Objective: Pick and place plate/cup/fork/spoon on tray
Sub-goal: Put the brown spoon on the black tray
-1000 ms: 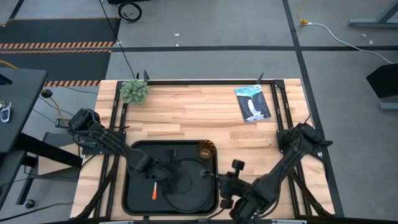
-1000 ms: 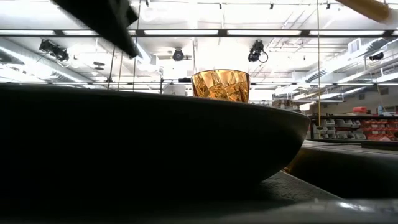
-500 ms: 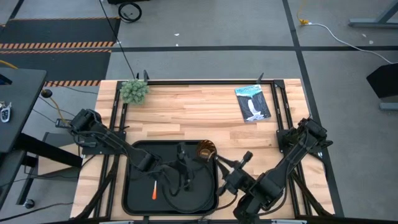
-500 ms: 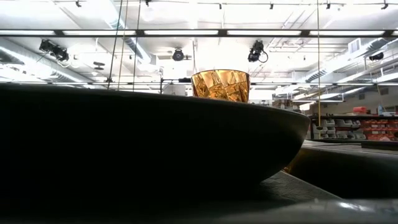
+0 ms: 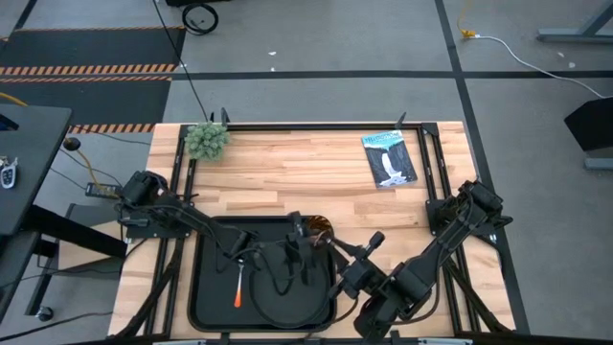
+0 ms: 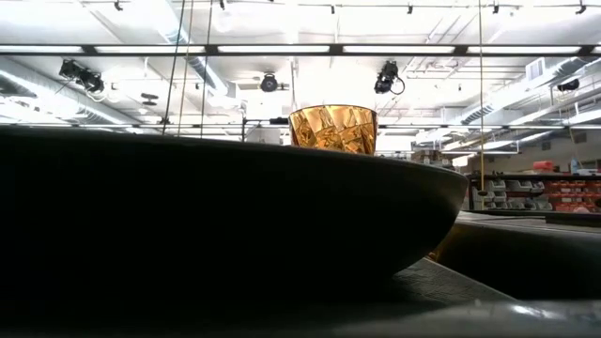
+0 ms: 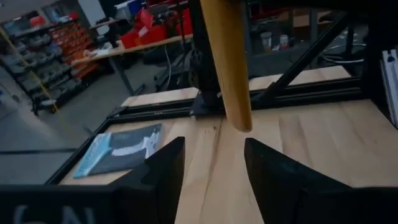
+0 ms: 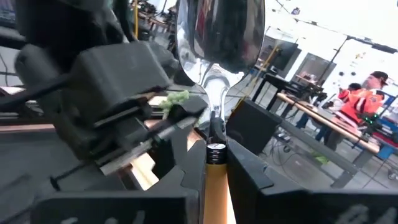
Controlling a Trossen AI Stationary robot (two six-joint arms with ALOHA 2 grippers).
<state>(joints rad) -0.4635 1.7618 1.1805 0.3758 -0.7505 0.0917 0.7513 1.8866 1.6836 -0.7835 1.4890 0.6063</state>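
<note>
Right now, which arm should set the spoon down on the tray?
Left. The right gripper is still shut on the spoon, holding it by its wooden handle close to the tray. The left gripper is open and about to take it.

The left hand (image 5: 305, 251) has swung from the lower tray (image 5: 206, 287) area rightward toward frame centre, beside the cup (image 5: 320, 228); the right hand (image 5: 375, 241), clamping the spoon (image 8: 217, 37), has risen toward it.
</note>
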